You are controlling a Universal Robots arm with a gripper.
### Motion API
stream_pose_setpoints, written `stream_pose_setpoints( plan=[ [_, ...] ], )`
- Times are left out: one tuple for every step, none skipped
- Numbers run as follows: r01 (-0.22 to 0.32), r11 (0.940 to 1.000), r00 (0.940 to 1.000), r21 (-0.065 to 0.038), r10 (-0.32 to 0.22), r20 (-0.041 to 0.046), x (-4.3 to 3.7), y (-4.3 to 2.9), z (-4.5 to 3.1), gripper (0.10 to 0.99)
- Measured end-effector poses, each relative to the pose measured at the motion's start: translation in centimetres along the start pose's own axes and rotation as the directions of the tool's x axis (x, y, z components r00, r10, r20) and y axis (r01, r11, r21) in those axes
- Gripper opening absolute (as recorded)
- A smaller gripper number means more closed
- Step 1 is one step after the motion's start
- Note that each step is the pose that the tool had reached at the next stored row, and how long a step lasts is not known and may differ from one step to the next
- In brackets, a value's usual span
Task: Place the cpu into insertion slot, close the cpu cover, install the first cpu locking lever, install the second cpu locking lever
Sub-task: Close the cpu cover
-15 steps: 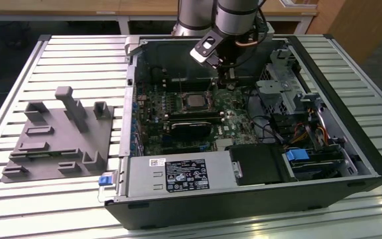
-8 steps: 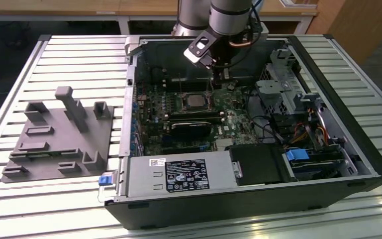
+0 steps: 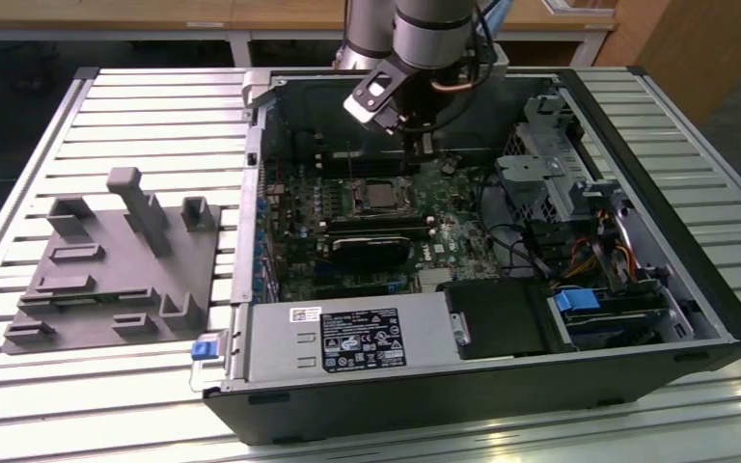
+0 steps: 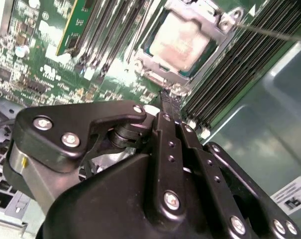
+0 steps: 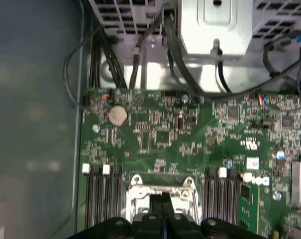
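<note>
Silver cpu cover lies closed over the cpu, just ahead of the gripper, whose fingers are pressed together and empty. The locking lever seems the step in hand, and it calls for a steady push

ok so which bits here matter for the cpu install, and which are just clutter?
Job:
- cpu, showing through the window of the cpu cover
- locking lever
- claw, shut, at the socket's edge

Just there:
- grey fixture block
- power supply
- coin battery
- cables
</note>
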State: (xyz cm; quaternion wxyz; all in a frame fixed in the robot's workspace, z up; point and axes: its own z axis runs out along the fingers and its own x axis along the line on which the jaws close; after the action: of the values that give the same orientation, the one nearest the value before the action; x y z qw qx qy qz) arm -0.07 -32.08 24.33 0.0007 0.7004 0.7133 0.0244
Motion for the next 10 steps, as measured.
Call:
stream_pose_setpoints(
  plan=[
    [0.000,1.0000,1.0000,0.000,0.000,-0.0001,0.00,-0.24,0.02,0.106],
    [0.000,1.0000,1.0000,0.000,0.000,-0.0001,0.01,-0.52,0.04,0.106],
    [0.000,1.0000,1.0000,0.000,0.000,0.0000,0.02,-0.83,0.08,0.106],
    [0.000,1.0000,1.0000,0.000,0.000,0.0000,0.02,-1.14,0.15,0.106],
    [0.000,1.0000,1.0000,0.000,0.000,0.0000,0.02,-1.36,0.23,0.106],
    [0.000,1.0000,1.0000,0.000,0.000,0.0001,0.02,-1.51,0.33,0.106],
    [0.000,1.0000,1.0000,0.000,0.000,-0.0001,0.01,-1.54,0.40,0.106],
    [0.000,1.0000,1.0000,0.000,0.000,0.0000,0.01,-1.57,0.45,0.106],
    [0.000,1.0000,1.0000,0.000,0.000,0.0000,0.01,-1.62,0.48,0.106],
    [0.000,1.0000,1.0000,0.000,0.000,-0.0001,0.01,-1.66,0.53,0.106]
  ],
)
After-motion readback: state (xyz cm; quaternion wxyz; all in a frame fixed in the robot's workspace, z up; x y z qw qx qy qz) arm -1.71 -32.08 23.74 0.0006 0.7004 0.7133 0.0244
